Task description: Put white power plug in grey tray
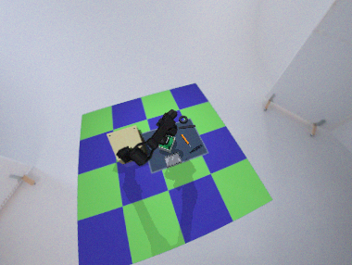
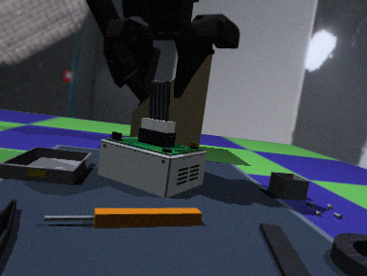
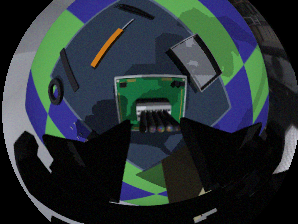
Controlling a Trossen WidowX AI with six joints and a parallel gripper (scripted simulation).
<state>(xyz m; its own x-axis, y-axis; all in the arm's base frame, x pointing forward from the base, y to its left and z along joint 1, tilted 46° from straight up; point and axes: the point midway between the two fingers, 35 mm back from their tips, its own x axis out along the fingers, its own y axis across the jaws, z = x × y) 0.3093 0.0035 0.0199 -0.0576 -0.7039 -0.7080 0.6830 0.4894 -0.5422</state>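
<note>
The white power plug (image 2: 158, 124) (image 3: 153, 106) sits upright in the black socket (image 2: 156, 137) on the green circuit board (image 2: 185, 149) (image 3: 130, 95), which tops a pale box. Dark wires rise from the plug. My gripper (image 2: 160, 99) (image 3: 156, 123) is open above the plug, with its fingers apart on either side of the wires and touching neither the plug nor the board. The grey tray (image 1: 173, 159) (image 2: 53, 175) (image 3: 200, 65) is empty and stands beside the box, left of it in the exterior view and upper right in the wrist view.
An orange screwdriver (image 1: 185, 139) (image 2: 147, 217) (image 3: 107, 47) lies in front of the box in the exterior view. A small dark bin (image 2: 289, 185), loose screws, a black strip (image 2: 282, 248) and a black ring (image 2: 354, 256) (image 3: 55, 91) are on the right. A tan panel (image 2: 195, 96) stands behind.
</note>
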